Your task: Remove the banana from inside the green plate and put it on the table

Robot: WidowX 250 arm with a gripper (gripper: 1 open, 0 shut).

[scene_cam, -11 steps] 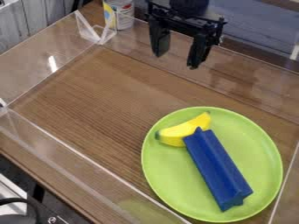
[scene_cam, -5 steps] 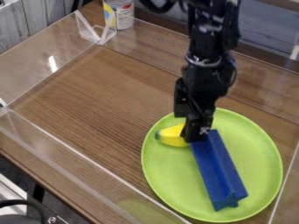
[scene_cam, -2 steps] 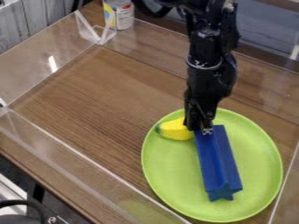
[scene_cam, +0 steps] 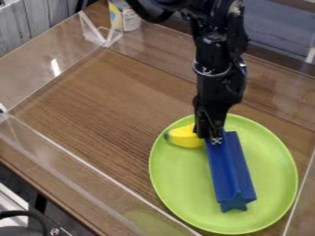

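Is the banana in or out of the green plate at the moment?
In: the banana lies inside the rim of the plate.

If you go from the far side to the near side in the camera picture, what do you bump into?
Can, then gripper, then the green plate's near rim.

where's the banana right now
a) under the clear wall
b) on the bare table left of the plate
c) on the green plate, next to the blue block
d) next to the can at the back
c, the banana lies inside the green plate, beside the upper end of the blue block
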